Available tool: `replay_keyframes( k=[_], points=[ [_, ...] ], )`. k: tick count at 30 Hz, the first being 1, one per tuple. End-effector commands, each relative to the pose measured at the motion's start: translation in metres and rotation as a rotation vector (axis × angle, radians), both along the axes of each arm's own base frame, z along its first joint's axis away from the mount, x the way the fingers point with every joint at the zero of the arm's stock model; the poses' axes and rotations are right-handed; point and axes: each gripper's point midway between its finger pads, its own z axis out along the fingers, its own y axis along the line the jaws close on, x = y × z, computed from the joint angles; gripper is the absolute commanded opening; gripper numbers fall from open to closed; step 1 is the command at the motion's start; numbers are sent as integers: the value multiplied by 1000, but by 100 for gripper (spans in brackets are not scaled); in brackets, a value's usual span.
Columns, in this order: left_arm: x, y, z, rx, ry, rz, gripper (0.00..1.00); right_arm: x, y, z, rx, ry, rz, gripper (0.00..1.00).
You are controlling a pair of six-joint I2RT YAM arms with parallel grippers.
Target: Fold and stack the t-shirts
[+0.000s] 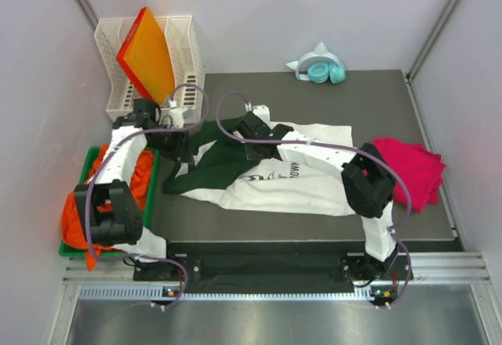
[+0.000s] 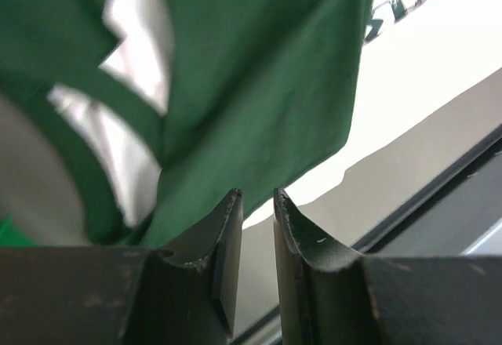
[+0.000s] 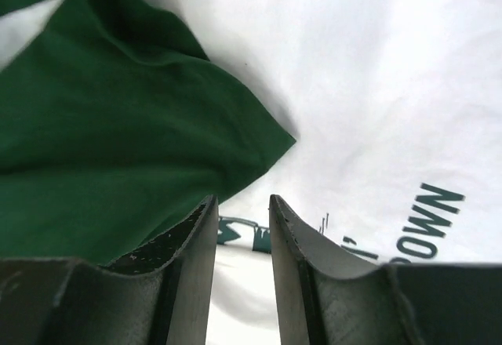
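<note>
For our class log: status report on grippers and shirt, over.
Left gripper slightly open, empty. Right gripper same, at green fabric. White-green t-shirt spread, unfolded. Pink shirt aside.

Matt white-and-green cloth t-shirt [image 1: 298,184] on a matt dark tabletop [image 1: 376,102]; the rack [image 1: 190,55] is white plastic

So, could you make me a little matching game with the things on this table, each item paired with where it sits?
Things:
1 headphones
2 pink shirt
3 orange cloth
4 white and green shirt

Places:
A in the green bin on the left
B middle of the mat
C right end of the mat
D far edge, by the back wall

Pairs: 1-D, 2-C, 3-A, 4-B
</note>
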Motion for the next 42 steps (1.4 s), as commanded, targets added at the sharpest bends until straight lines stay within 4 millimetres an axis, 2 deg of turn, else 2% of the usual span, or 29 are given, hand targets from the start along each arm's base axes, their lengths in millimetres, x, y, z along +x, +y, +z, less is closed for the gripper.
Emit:
replay_keyframes(
  k=[1, 2, 3, 5, 6, 8, 9, 15, 19, 24, 31, 36, 37, 42],
  points=[
    [0, -21, -25, 146, -48, -124, 28, -18, -10, 35, -41, -114, -8, 34],
    [-2, -27, -33, 172, -42, -149, 28, -26, -12, 33, -52, -114, -3, 34],
    [-2, -27, -38, 191, -36, -154, 28, -36, -23, 18, -87, -90, -7, 34],
    [-1, -27, -51, 229, -8, -167, 28, -47, -32, 12, -87, -76, -25, 34],
    [-1, -28, -56, 239, 9, -172, 28, -56, -43, -3, -114, -50, -34, 34],
    [-5, -30, -66, 246, 69, -194, 28, -63, -53, -10, -100, -38, -73, 34],
    [-7, -31, -70, 248, 92, -205, 27, -70, -61, -22, -110, -19, -92, 34],
    [-23, -29, -98, 285, 237, -236, 26, -86, -75, -61, -149, 62, -124, 34],
    [-29, -11, -115, 393, 303, -217, 25, -93, -77, -79, -162, 103, -140, 33],
    [-37, 16, -128, 519, 331, -189, 21, -98, -84, -85, -156, 116, -169, 33],
    [-33, 49, -126, 524, 354, -71, 21, -98, -109, -89, -152, 139, -250, 33],
    [-36, 60, -129, 525, 377, -48, 21, -101, -125, -93, -159, 159, -284, 33],
    [-37, 69, -129, 527, 383, -19, 21, -102, -128, -94, -164, 163, -290, 33],
    [-44, 72, -131, 525, 392, -18, 20, -106, -135, -100, -181, 181, -296, 33]
  ],
)
